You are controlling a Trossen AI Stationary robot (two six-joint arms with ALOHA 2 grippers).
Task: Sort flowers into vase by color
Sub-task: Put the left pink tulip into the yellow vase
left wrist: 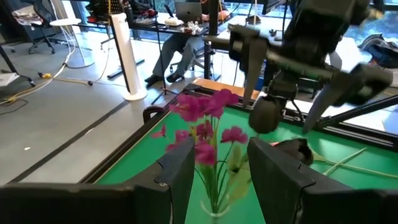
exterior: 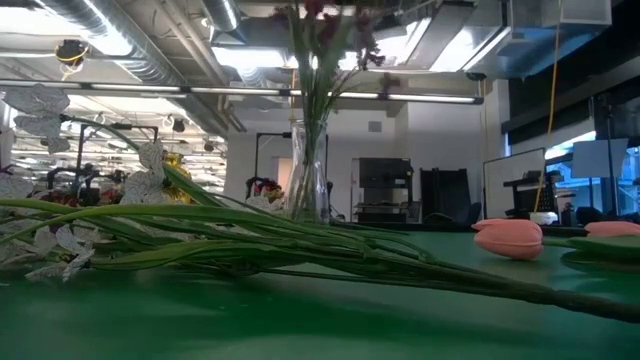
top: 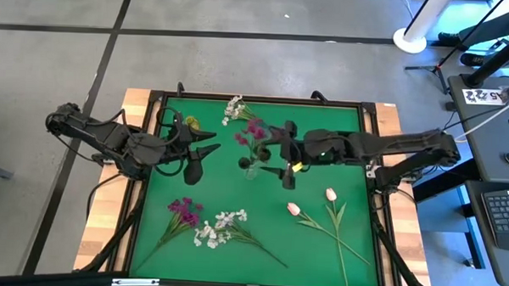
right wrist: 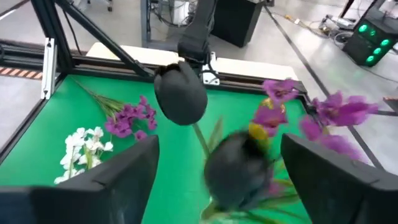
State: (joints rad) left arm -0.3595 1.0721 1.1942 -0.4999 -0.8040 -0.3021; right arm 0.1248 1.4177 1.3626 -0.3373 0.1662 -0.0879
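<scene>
Green felt table (top: 149, 233) in a black frame. Near its middle, clear glass vase (top: 251, 168) holding magenta-purple sprays (top: 255, 133). Right pincer (top: 289, 161) just beside the vase, fingers spread wide, pinching nothing. Left pincer (top: 197, 156) on the vase's other side, half spread, empty. Toward the near edge: magenta spray (top: 184, 210), white blossom cluster (top: 222, 227), pale pink tulip buds (top: 312, 203). At the far edge, another white cluster (top: 234, 108).
</scene>
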